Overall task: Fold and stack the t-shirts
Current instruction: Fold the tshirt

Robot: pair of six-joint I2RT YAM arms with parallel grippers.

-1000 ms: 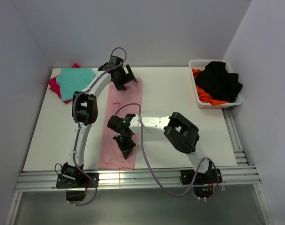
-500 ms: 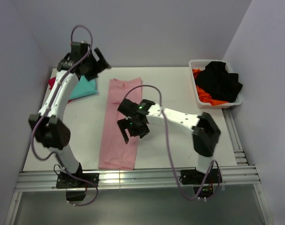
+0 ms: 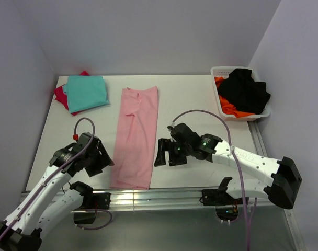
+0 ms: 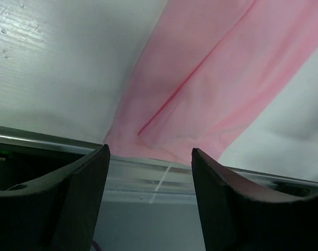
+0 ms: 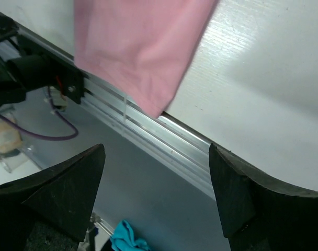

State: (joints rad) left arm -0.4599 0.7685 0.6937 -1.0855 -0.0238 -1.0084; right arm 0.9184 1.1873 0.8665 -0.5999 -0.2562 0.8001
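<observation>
The left gripper (image 3: 105, 157) stands with its jaws apart and nothing between them, just beside the left edge of the pink shirt (image 3: 135, 136) near that shirt's near end. In the left wrist view the same gripper (image 4: 149, 151) looks down past its two fingers (image 4: 83, 183) at the shirt's near hem (image 4: 164, 151), which reaches the near edge of the table. The right gripper (image 3: 162, 153) also has its jaws wide apart and grips nothing; it sits just beside the shirt's right edge, across from the left gripper. In the right wrist view the near right corner of the shirt (image 5: 148, 63) laps over the table edge onto the metal rail (image 5: 164, 141). The pink shirt lies flat as a long narrow strip running from the far middle of the table (image 3: 201, 99) to its near edge. A band of bare surface separates it from the folded teal shirt (image 3: 87, 91), which rests on the red shirt (image 3: 59, 94) at the far left corner. A wider bare area lies between the strip and the white basket (image 3: 222, 112) at the far right, which holds black cloth (image 3: 245, 89) and orange cloth (image 3: 229, 108).
</observation>
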